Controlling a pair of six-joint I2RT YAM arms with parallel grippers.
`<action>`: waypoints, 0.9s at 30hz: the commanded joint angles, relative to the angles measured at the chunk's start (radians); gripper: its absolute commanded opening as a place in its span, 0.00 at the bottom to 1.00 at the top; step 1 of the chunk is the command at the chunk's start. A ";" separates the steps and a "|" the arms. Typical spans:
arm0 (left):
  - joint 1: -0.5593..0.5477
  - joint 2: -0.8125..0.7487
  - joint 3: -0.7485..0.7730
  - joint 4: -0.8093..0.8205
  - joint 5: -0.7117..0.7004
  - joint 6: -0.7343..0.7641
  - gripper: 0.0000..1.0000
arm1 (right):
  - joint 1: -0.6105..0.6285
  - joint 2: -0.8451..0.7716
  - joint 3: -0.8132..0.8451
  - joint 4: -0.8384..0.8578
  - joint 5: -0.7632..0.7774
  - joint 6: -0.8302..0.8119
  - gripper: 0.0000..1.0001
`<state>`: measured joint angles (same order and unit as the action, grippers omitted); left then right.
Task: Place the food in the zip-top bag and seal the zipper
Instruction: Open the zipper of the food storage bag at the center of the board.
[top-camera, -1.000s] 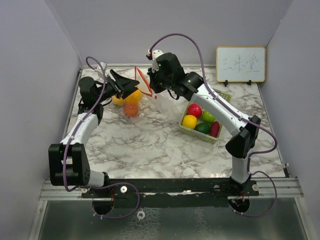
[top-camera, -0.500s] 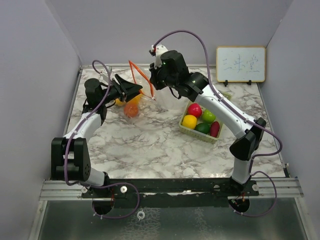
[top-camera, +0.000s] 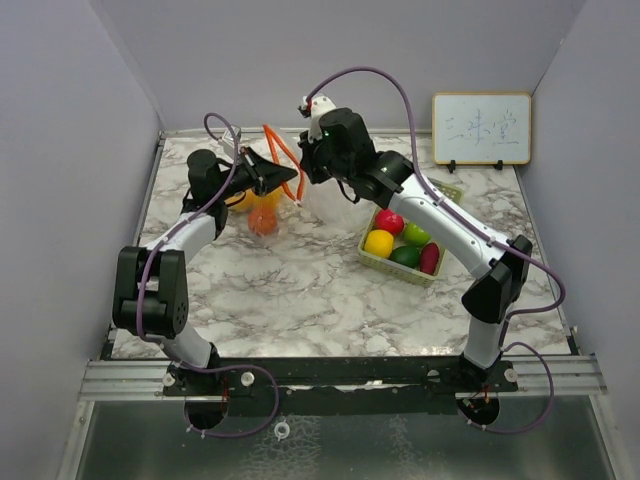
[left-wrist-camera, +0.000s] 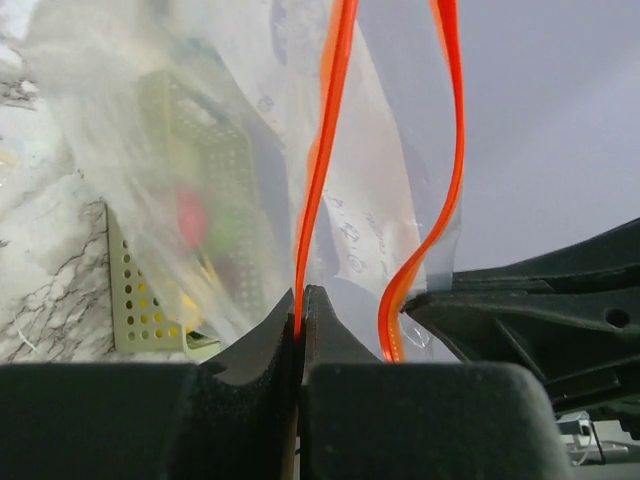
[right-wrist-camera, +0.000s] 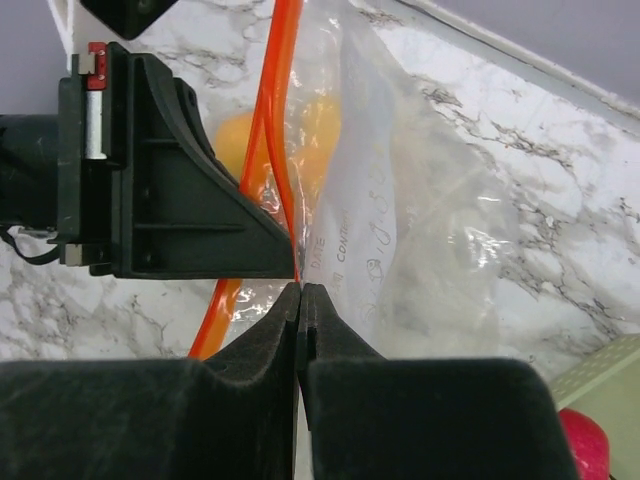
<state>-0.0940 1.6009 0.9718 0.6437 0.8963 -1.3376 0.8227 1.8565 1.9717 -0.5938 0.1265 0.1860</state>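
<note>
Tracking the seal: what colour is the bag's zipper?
The zipper is orange, clearest in left wrist view.

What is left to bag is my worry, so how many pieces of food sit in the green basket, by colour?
Red piece: 1
Yellow piece: 1
Light green piece: 1
Dark green piece: 1
Dark red piece: 1
Total in the basket: 5
Pieces already inside the zip-top bag are not counted.
</note>
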 joint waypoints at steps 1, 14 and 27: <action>0.024 0.014 0.052 0.072 0.064 -0.009 0.00 | 0.001 -0.054 -0.018 0.058 0.186 0.006 0.02; 0.183 0.123 0.679 -1.345 -0.095 1.081 0.00 | -0.155 -0.087 -0.216 0.126 0.207 0.141 0.02; -0.034 0.292 0.913 -1.389 -0.167 1.104 0.00 | -0.246 -0.143 -0.290 -0.168 0.130 0.237 0.86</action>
<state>-0.0868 1.8641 1.8046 -0.7086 0.7670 -0.2714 0.6518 1.7855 1.7214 -0.5781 0.2607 0.3309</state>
